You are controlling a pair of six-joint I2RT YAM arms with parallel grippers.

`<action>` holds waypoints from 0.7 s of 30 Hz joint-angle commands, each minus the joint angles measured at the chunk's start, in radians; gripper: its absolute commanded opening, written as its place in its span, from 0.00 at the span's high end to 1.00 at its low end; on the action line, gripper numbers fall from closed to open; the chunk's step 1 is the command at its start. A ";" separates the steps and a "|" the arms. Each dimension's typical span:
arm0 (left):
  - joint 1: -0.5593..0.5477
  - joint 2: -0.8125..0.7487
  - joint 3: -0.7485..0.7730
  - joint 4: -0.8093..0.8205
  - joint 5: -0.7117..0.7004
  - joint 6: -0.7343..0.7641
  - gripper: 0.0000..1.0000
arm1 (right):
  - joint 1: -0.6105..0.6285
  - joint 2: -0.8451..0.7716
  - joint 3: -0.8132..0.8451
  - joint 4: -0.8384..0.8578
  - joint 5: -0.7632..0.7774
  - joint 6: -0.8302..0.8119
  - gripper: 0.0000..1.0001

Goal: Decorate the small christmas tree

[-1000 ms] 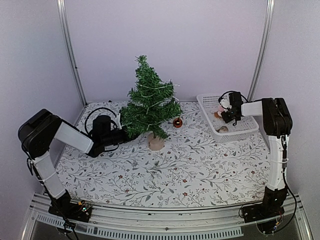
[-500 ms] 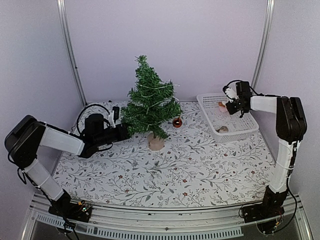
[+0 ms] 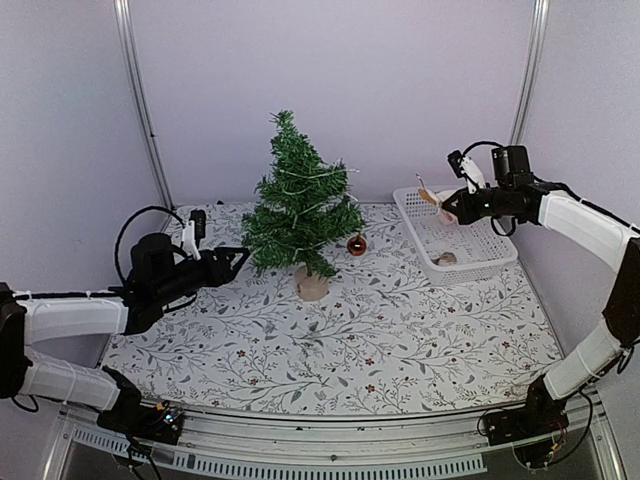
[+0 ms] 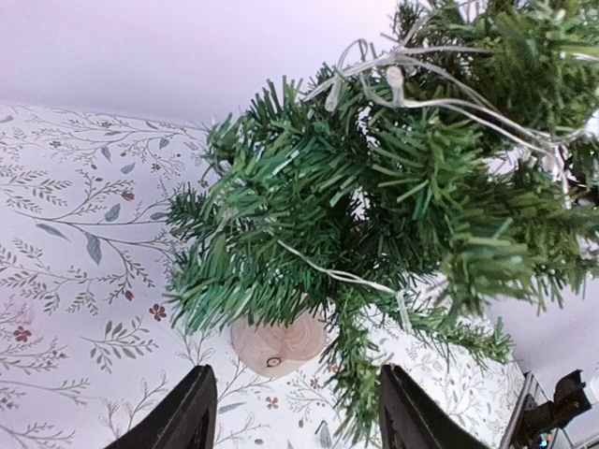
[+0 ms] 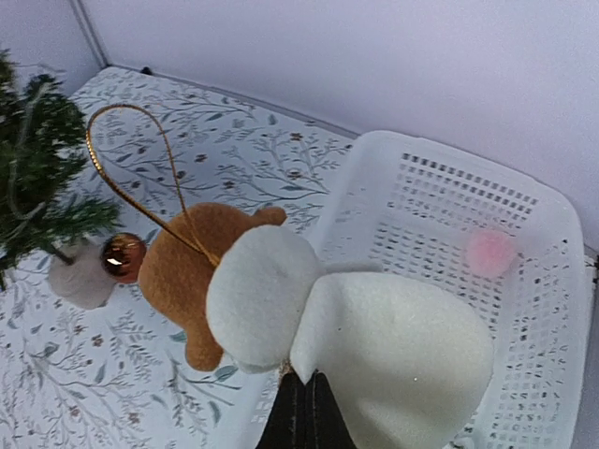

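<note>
The small christmas tree (image 3: 300, 215) stands upright at the back centre of the bench (image 3: 330, 340), with the spread left fingers (image 3: 232, 258) just beside its lower left branches and the right fingers (image 5: 301, 416), pinching a brown-and-white plush ornament (image 5: 271, 290) over the white basket (image 5: 440, 196), well off to its right.

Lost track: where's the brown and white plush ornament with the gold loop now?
Top view, right side: the brown and white plush ornament is in the shut right gripper, above the far left corner of the white plastic basket.
</note>
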 commanded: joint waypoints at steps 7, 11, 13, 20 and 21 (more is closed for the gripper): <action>-0.020 -0.363 -0.093 -0.233 0.027 0.267 0.42 | 0.205 -0.344 -0.258 -0.033 -0.518 0.158 1.00; -0.089 -0.403 -0.022 -0.339 0.069 0.394 0.44 | 0.312 -0.322 -0.252 -0.023 -0.603 0.196 1.00; -0.158 -0.380 0.043 -0.386 0.078 0.463 0.46 | 0.352 -0.286 -0.238 -0.008 -0.646 0.203 1.00; -0.372 -0.202 0.246 -0.474 0.018 0.607 0.55 | 0.401 -0.171 -0.171 0.070 -0.753 0.240 1.00; -0.385 -0.183 0.265 -0.466 0.010 0.611 0.56 | 0.410 -0.155 -0.157 0.079 -0.766 0.252 1.00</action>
